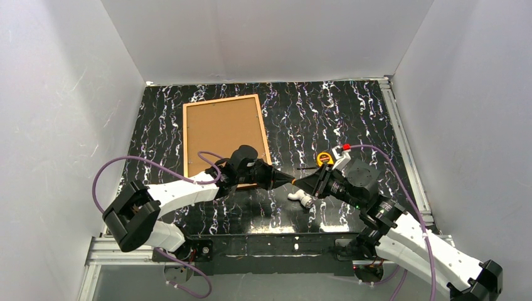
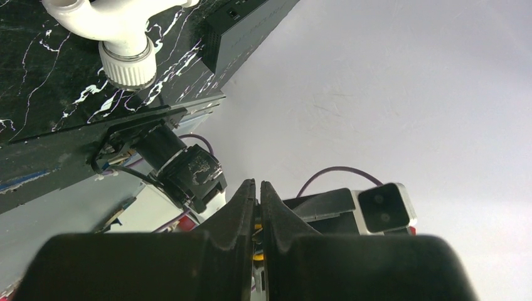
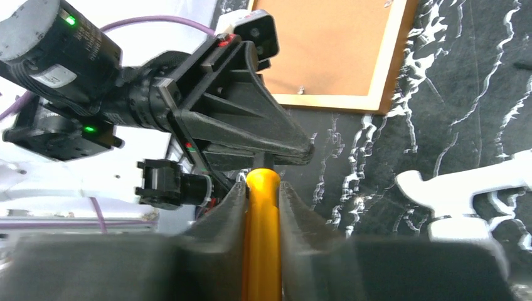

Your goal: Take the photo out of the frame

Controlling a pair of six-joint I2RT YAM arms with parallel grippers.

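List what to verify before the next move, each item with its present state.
1. Hold of the right gripper on the orange cylindrical tool handle: ok, closed on it.
2. Closure of the left gripper: ok, shut. Whether it pinches the thin dark tool shaft: yes.
3. Lie of the reddish-brown wooden picture frame: ok, flat, tan cork-like back up.
4. Removal of the photo: cannot tell, no print visible.
5. Clearance above the white plastic piece on the black marbled table: cannot tell.
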